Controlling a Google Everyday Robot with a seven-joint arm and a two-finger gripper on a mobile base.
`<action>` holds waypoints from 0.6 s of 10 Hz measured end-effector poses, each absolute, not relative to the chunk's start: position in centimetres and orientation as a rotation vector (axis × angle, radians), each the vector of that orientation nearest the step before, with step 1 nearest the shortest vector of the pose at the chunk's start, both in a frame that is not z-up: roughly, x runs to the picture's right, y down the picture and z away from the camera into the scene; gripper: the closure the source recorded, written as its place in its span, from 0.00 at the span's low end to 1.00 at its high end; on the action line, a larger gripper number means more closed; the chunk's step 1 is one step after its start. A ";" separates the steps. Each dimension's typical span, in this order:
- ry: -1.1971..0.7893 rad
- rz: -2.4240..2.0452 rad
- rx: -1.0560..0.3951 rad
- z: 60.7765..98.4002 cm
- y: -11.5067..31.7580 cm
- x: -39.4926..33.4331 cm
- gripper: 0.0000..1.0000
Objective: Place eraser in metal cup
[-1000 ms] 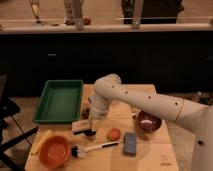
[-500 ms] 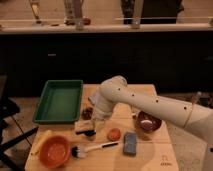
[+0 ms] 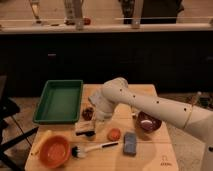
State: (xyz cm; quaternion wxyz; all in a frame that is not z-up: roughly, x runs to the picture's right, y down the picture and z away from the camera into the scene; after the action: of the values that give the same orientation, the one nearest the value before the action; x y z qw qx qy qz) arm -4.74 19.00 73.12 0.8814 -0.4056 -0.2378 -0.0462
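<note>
The eraser [image 3: 85,130], a tan block with a dark underside, lies on the wooden table [image 3: 155,157] just in front of the green tray. The small dark metal cup [image 3: 88,113] stands right behind it, partly hidden by my arm. My gripper [image 3: 96,119] hangs from the white arm, which reaches in from the right. It sits close above the table beside the cup and just behind and to the right of the eraser. I cannot see it touching the eraser.
A green tray [image 3: 60,100] is at the back left. An orange bowl [image 3: 54,151], a white-bristled brush [image 3: 95,148] and a yellow object [image 3: 40,142] lie front left. An orange-red round thing [image 3: 114,134], a blue-grey sponge [image 3: 130,142] and a maroon bowl [image 3: 148,122] sit to the right.
My arm and gripper have shifted slightly right and back, from over the eraser toward the metal cup. The eraser stays on the table.
</note>
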 end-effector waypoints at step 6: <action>-0.508 -0.075 -0.871 73.6 19.3 -4.3 0.91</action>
State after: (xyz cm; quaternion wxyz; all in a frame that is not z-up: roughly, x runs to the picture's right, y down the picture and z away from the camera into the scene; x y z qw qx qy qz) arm -4.33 19.33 73.59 0.8750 -0.4170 -0.2435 -0.0358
